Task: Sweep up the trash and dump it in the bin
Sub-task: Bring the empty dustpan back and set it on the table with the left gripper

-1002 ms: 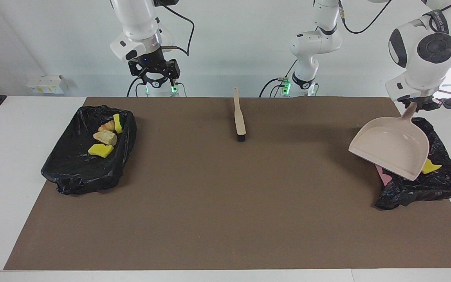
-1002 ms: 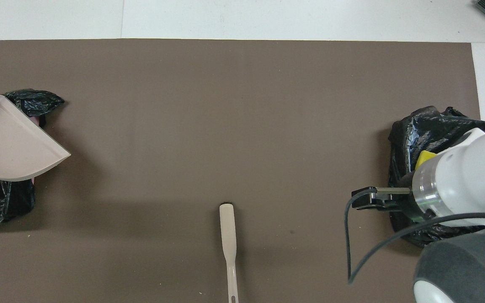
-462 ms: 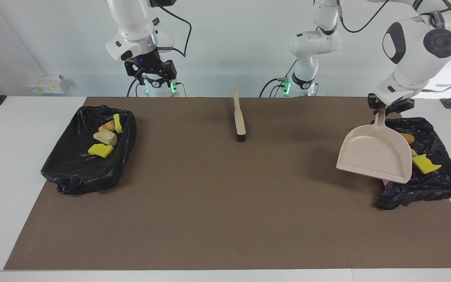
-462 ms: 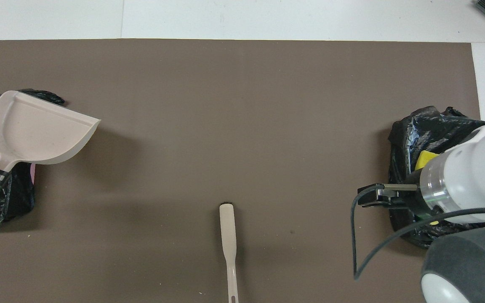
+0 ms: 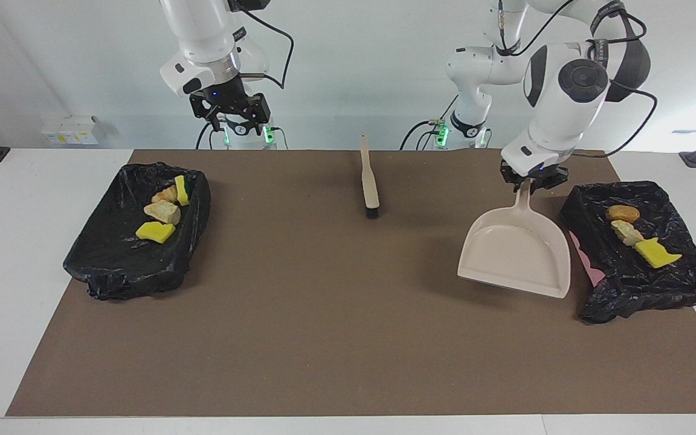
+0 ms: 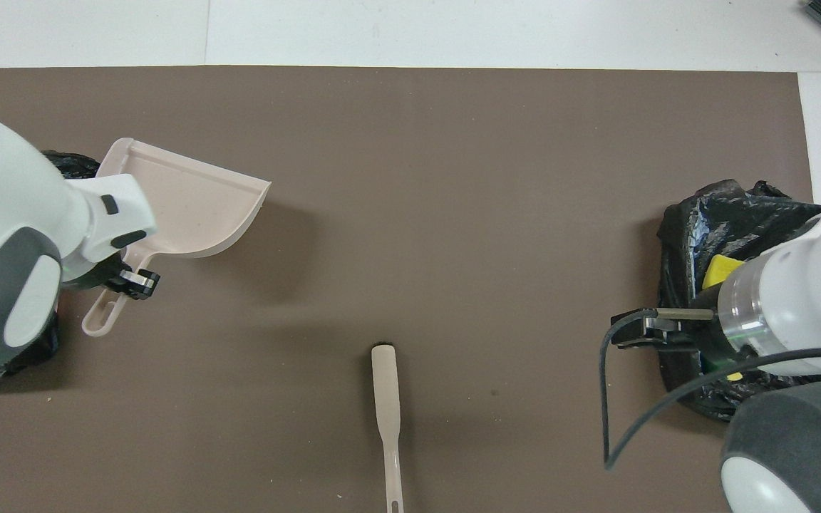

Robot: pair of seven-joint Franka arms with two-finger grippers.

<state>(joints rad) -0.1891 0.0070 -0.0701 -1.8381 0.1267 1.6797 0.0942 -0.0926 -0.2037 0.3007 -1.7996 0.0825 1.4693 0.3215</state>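
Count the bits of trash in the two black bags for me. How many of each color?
Yellow sponge bits: 3
Pale beige lumps: 2
Brown or orange nuggets: 2
Total: 7, with 4 in the bag at the right arm's end and 3 in the bag at the left arm's end.

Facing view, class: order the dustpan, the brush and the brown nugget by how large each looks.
1. Dustpan, largest, though it hangs raised, which may enlarge it slightly.
2. Brush, long but thin.
3. Brown nugget, smallest, lying in the black bag.
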